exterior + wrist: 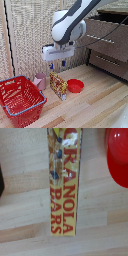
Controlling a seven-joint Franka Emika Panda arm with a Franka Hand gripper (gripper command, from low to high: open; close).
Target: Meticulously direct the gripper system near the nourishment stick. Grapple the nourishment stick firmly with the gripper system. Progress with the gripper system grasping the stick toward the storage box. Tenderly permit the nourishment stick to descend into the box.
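The nourishment stick (58, 85) is a flat yellow-orange package standing on its long edge on the wooden table, between a pink cup and a red bowl. In the wrist view it (64, 183) fills the middle and reads "GRANOLA BARS" in red. My gripper (58, 65) hangs straight above it, its white block over two dark blue-tipped fingers (51, 66) that are spread apart, with nothing between them and a small gap down to the package's top edge. The storage box (20, 99), a red lattice basket with a grey-blue rim, stands at the exterior view's lower left.
A small pink cup (40, 80) stands just beside the package toward the basket. A red round bowl (75, 85) lies on its other side and also shows in the wrist view (117, 155). A brown wooden drawer cabinet (107, 42) stands at the exterior view's right.
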